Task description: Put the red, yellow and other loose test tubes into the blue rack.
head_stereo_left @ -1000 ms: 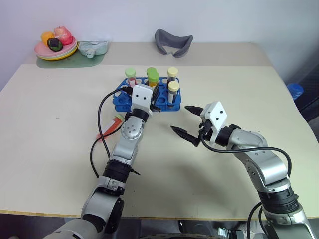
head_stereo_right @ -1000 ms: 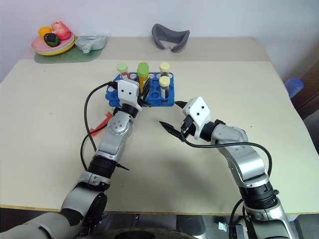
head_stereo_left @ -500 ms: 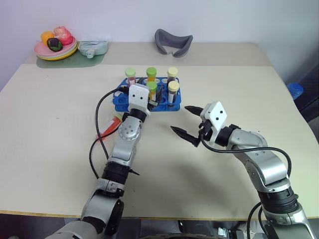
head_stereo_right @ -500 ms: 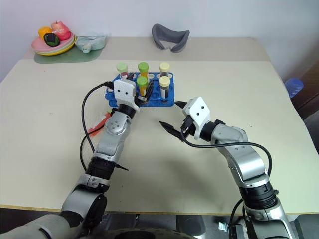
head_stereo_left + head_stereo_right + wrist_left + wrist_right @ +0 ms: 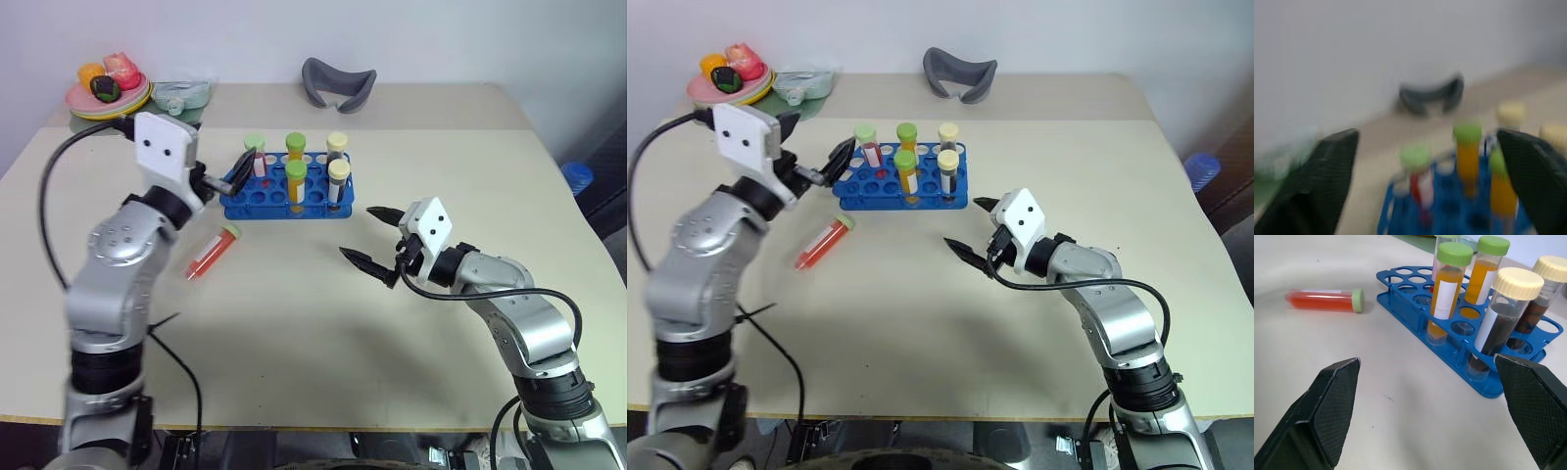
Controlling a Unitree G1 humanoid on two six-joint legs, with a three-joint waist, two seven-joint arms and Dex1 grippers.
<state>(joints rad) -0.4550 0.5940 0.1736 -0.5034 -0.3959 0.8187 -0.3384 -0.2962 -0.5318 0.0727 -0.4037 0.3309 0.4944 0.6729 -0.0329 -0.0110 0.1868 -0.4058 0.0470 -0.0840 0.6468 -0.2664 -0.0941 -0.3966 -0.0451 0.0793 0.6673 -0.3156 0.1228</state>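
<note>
With five tubes apparently seated in the blue rack (image 5: 284, 196), one red tube (image 5: 212, 253) lies loose on the surface; both jaws open, empty.

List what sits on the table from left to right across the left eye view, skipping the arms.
Fruit plate → red tube lying flat → blue rack with five upright tubes → grey curved piece at the far edge.

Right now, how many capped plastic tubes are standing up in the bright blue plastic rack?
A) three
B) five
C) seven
B: five tubes stand in the blue rack, and one red tube lies loose on the table.
</note>
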